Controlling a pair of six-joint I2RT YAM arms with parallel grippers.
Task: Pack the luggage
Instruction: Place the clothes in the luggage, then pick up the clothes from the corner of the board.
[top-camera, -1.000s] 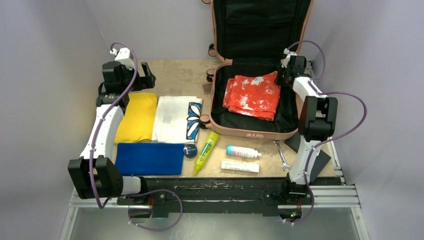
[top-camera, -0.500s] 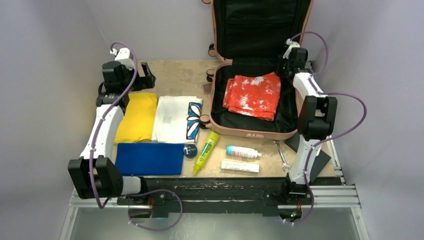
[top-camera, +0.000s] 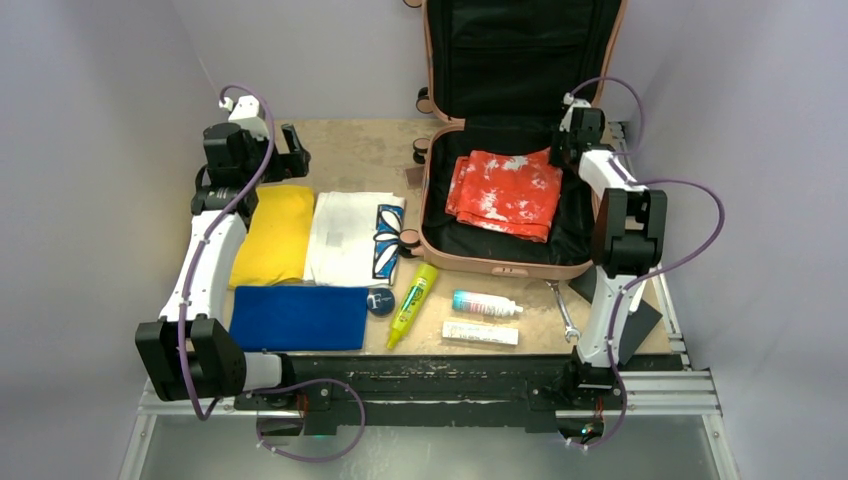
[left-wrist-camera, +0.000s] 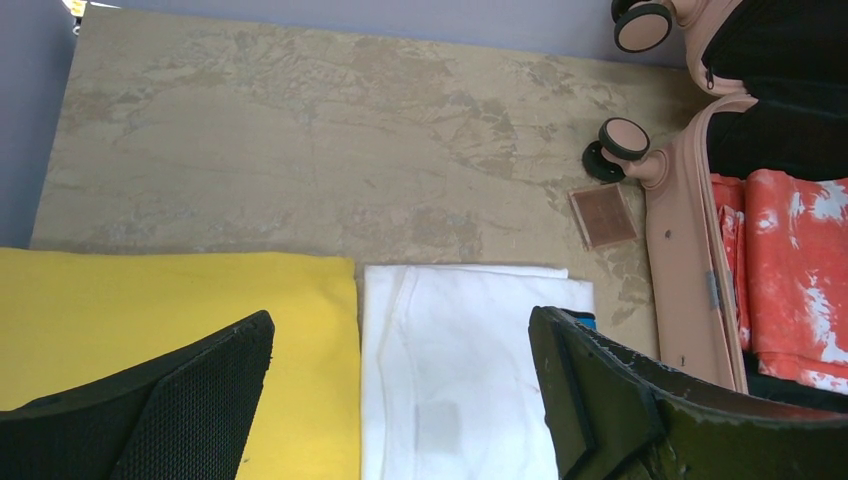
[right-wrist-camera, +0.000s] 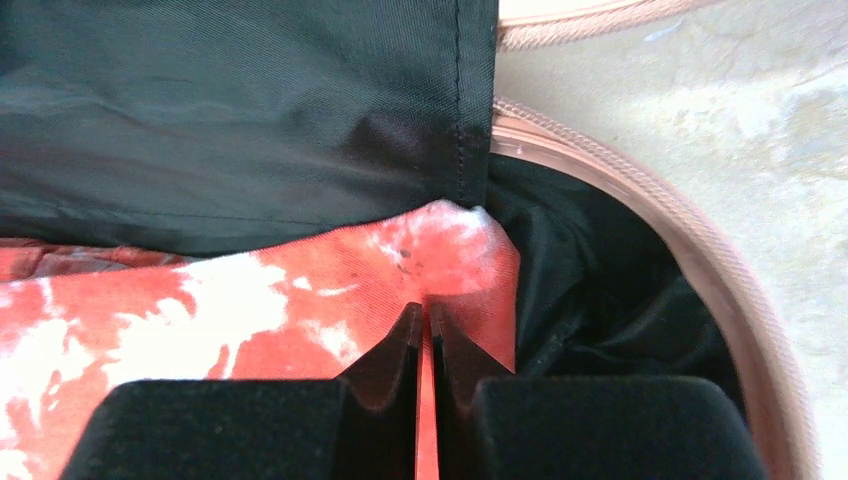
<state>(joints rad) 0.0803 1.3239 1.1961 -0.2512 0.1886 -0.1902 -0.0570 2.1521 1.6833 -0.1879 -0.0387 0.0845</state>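
The salmon-pink luggage (top-camera: 500, 268) lies open at the back right, its black-lined lid standing up against the wall. A folded red-and-white cloth (top-camera: 505, 192) lies in the lower half. My right gripper (top-camera: 562, 150) is down inside the case at the cloth's far right corner. In the right wrist view its tips (right-wrist-camera: 423, 315) are shut, with only a thin slit between them, right over the red cloth (right-wrist-camera: 250, 300) near the luggage rim (right-wrist-camera: 700, 250). My left gripper (left-wrist-camera: 400, 320) hangs wide open above the seam between a yellow cloth (left-wrist-camera: 180, 330) and a white cloth (left-wrist-camera: 470, 360).
On the table left of the case lie the yellow cloth (top-camera: 272, 235), the white cloth (top-camera: 345, 238) and a blue cloth (top-camera: 298, 317). Along the front are a round tin (top-camera: 380, 300), a yellow-green tube (top-camera: 412, 302), a white bottle (top-camera: 485, 303), a white box (top-camera: 480, 333) and a wrench (top-camera: 563, 312).
My right arm has shifted a little toward the back and left, inside the case by the cloth's corner. The left arm has stayed still.
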